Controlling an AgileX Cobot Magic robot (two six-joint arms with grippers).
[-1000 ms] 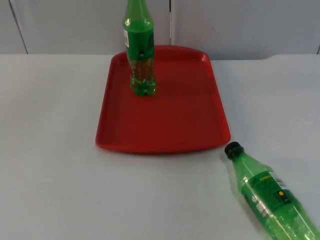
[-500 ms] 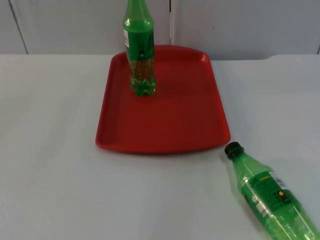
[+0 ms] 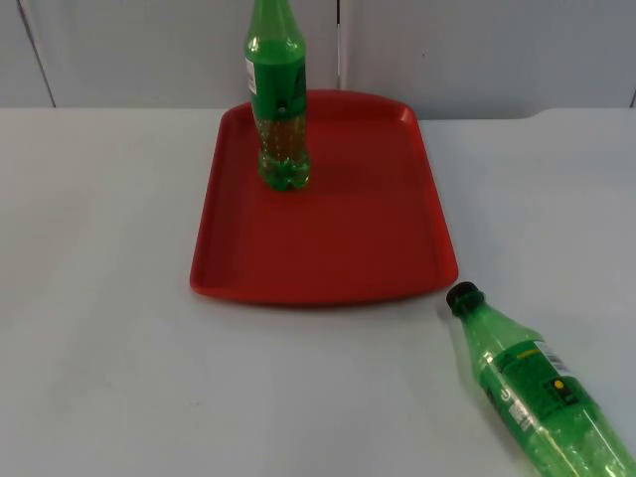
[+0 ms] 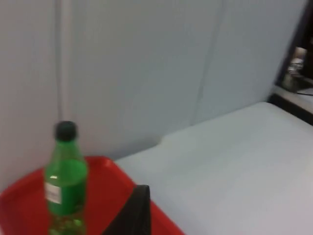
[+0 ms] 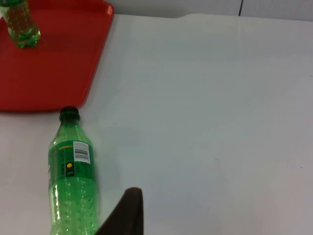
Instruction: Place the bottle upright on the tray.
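A red tray (image 3: 348, 238) lies in the middle of the white table. One green bottle with a black cap (image 3: 276, 99) stands upright on the tray's far left part. A second green bottle (image 3: 537, 393) lies on its side on the table at the front right, just off the tray's near right corner, its black cap pointing at the tray. My right gripper (image 5: 124, 215) hovers above the table beside the lying bottle (image 5: 71, 181), apart from it. My left gripper (image 4: 134, 215) is held high near the standing bottle (image 4: 65, 181) and the tray (image 4: 112, 196), touching neither.
The grey partition wall (image 3: 447, 50) closes the table right behind the tray. Bare table top (image 3: 99, 298) stretches to the left of the tray and along the front. More bare table (image 5: 220, 122) lies to the right of the lying bottle.
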